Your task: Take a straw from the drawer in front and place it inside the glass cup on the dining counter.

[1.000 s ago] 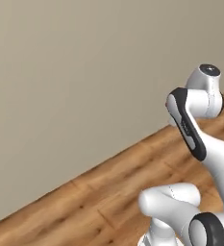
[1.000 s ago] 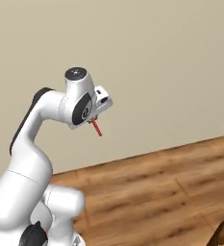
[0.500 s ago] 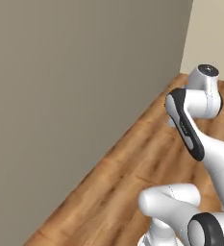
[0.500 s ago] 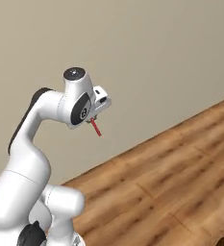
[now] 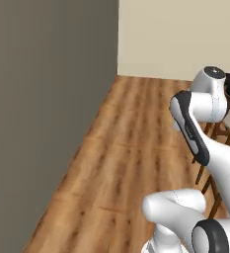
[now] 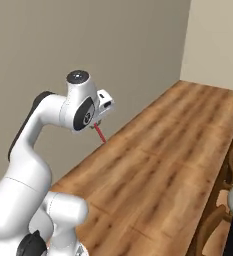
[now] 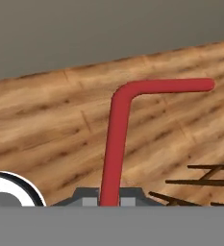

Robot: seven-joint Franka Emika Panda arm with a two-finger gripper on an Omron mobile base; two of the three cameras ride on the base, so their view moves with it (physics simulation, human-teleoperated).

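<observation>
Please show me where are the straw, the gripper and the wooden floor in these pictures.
straw [image 7: 114,144]: hand view, on the straight red shaft below the bend.
gripper [image 6: 97,123]: right base view, at the fingers where the straw comes out.
wooden floor [image 5: 126,148]: left base view, on the bare planks beside the grey wall.

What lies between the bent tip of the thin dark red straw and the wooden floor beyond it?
Nothing: in the hand view the thin dark red straw rises from the jaws, bends sideways, and bare wooden floor shows behind it. The right base view agrees.

Dark red straw [image 7: 116,144], brown wood-grain floor [image 6: 178,150], grey wall [image 5: 47,99], cream wall [image 5: 180,34]
</observation>
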